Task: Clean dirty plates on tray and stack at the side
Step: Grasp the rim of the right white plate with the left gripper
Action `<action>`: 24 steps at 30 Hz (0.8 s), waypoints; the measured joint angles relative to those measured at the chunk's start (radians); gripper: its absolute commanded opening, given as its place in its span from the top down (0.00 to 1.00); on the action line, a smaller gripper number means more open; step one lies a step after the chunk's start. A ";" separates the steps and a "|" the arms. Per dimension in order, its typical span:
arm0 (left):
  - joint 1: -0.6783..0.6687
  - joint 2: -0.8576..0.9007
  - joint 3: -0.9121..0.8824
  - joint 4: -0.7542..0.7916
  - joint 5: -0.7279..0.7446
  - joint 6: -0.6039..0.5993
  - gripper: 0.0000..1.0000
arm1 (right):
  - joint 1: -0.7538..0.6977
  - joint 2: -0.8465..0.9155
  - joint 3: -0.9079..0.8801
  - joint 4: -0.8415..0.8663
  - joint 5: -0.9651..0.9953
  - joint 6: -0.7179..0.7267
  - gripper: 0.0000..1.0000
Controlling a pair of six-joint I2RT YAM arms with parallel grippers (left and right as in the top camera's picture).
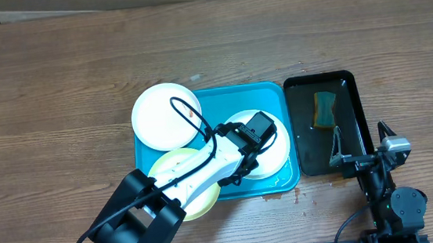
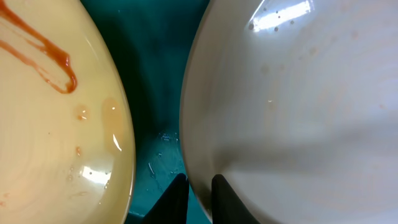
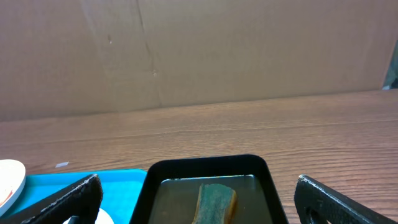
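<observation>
The turquoise tray (image 1: 275,94) holds three plates. A white plate (image 1: 166,116) overhangs its back left corner. A yellow-green plate (image 1: 164,165) at the front left lies mostly under my left arm; in the left wrist view (image 2: 56,124) it carries red-brown sauce streaks. A second white plate (image 1: 276,160) lies on the right of the tray. My left gripper (image 1: 255,145) is down at this plate's left edge, its two fingers (image 2: 199,194) closing on the rim of the white plate (image 2: 298,112). My right gripper (image 1: 360,142) is open and empty over the black tray's front edge.
A narrow black tray (image 1: 319,81) with shallow water and a green-yellow sponge (image 1: 324,110) stands right of the turquoise tray. The right wrist view shows the sponge (image 3: 216,202) between the open fingers (image 3: 198,186). Bare wooden table lies all round; a cardboard wall stands behind.
</observation>
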 measured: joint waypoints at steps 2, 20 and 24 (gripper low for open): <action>0.002 0.000 0.000 0.005 -0.014 0.010 0.96 | 0.000 0.000 0.000 0.000 0.000 0.000 0.00; 0.218 0.000 0.000 0.170 -0.073 0.365 0.64 | 0.000 0.000 0.000 0.000 0.000 0.000 0.00; 0.231 0.000 0.000 0.171 -0.072 0.442 0.61 | 0.000 0.000 0.000 0.000 0.000 0.000 0.00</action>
